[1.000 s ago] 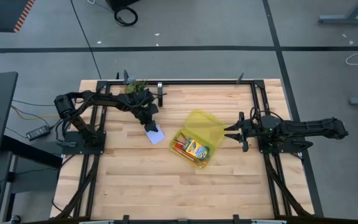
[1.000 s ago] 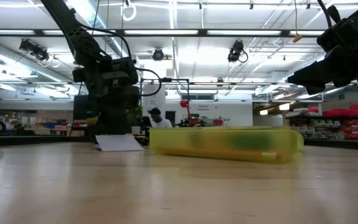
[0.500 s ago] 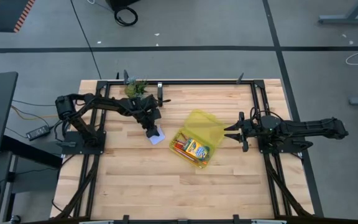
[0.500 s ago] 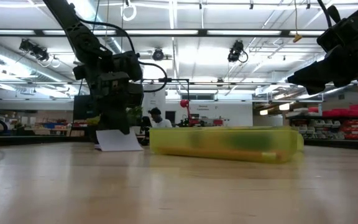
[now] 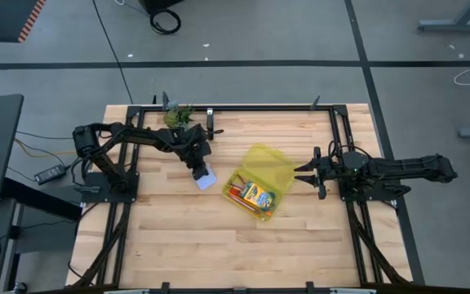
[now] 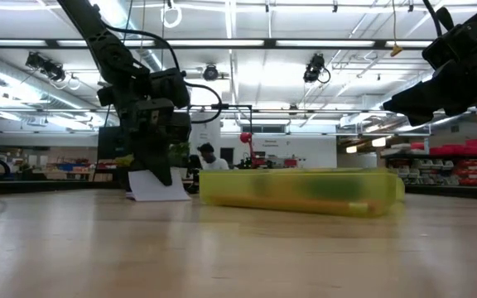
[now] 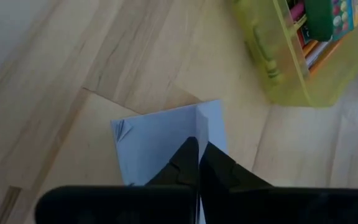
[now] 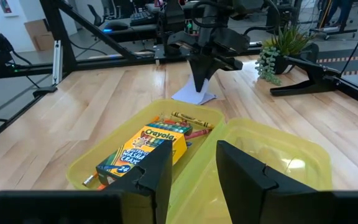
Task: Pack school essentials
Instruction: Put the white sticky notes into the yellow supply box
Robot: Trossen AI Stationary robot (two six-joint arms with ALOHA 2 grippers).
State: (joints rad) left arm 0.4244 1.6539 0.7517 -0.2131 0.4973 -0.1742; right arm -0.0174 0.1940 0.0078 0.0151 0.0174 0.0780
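The small white-and-blue square pad (image 5: pixel 205 177) lies on the wood left of the open translucent yellow case (image 5: pixel 277 167). My left gripper (image 5: pixel 198 166) stands over the pad, shut on it. In the case's tray lie the yellow-green crayon box (image 5: pixel 257 194), thin orange pencils (image 8: pixel 190 117) and a green piece (image 7: pixel 319 12) that may be the scissors' handle. My right gripper (image 5: pixel 304 173) hovers open at the case's right edge, above its lid (image 8: pixel 272 155), touching nothing. My left gripper pinches the pad between its two shut fingers (image 7: pixel 219 163), on a thin raised edge near its middle (image 7: pixel 197 127); one sheet or several, I cannot tell. The fingers come from above, pointing down. The pad stands tilted, its lower edge on the table (image 6: pixel 157 197).
A green leafy figure (image 5: pixel 178 116) stands at the table's far edge behind the left arm. Black frame rails (image 5: pixel 268 107) run along the far and side edges. Bare wood (image 5: pixel 219 245) stretches across the near half of the table.
My left gripper has shifted a little toward the yellow case. The pad under it has tipped up: it lay nearly flat a second ago and now rises on one side while its lower edge stays on the table.
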